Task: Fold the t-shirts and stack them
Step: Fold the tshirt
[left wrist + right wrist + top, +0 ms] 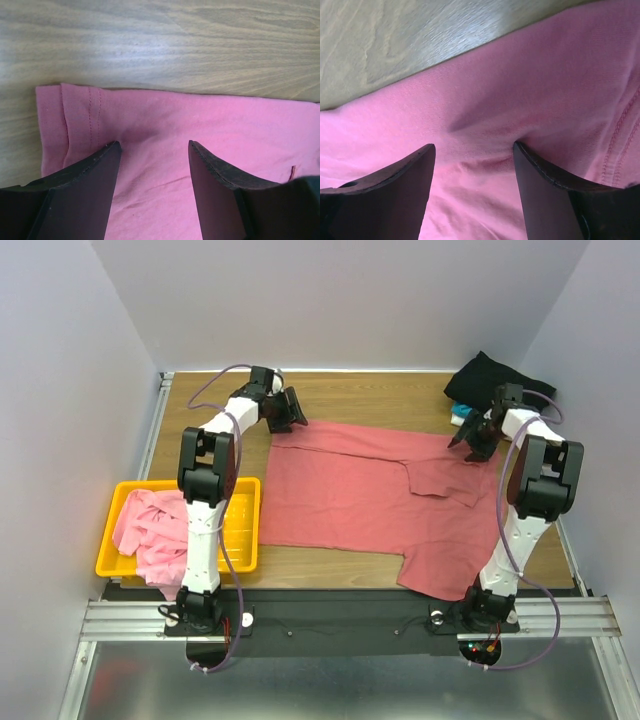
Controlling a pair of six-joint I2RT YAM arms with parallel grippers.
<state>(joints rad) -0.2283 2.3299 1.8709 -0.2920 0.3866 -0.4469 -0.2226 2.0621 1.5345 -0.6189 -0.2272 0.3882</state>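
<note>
The wooden table [380, 390] is mostly taken up by the big dusty-red t-shirt [350, 500]. It's spread out flat across the middle, with one flap folded over near the right side and its near-right corner drooping over the table's near edge. I'd say it's laid out like that so the first fold comes out clean.

The yellow basket [245, 530] sits at the near left with the light pink t-shirt [150, 530] crumpled inside it, basically waiting its turn. The black t-shirt [490, 380] is bunched up in the far right corner, just beyond the red one.

Both arms are reaching to the shirt's far edge. The left gripper [290, 412] is over the far-left corner. In its wrist view the jaws are spread with the stitched hem between them, not pinched yet. The right gripper [470, 445] is at the far-right edge, jaws also apart, with a little ridge of cloth puckering up between the fingertips [530, 165].

My guess is they're lining up matching corner grabs so the far edge can be pulled toward the near side in one go. A blue and a white shirt are already stacked under the black one.
</note>
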